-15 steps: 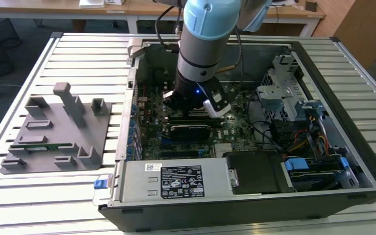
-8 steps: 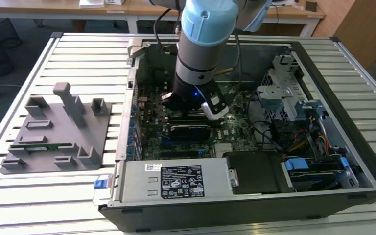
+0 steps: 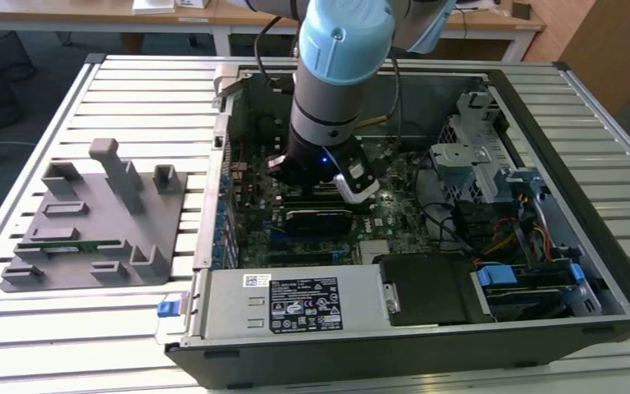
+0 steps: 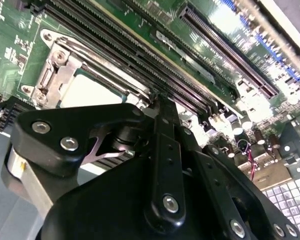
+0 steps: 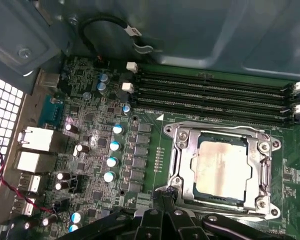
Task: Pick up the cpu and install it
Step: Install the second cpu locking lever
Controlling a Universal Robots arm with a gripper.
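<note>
The cpu (image 5: 222, 170), a flat square with a dull silver top, lies inside the metal socket frame (image 5: 176, 150) on the green motherboard, with the frame's plate around its edges. It shows pale in the second wrist view (image 4: 87, 92). My gripper (image 5: 163, 192) hangs just beside one corner of the socket frame, low over the board, with its black fingers drawn together and nothing between them. In the exterior view the gripper (image 3: 312, 187) reaches down into the open computer case (image 3: 577, 205) above the motherboard's middle.
Black memory slots (image 5: 215, 95) run along the socket's side. Capacitors (image 5: 112, 147) and port blocks stand near it. In the exterior view a grey fixture tray (image 3: 91, 222) holding a green memory stick (image 3: 75, 245) lies on the exterior view's left, with the power supply (image 3: 293, 304) in front and the drive cage (image 3: 479, 156) at the right.
</note>
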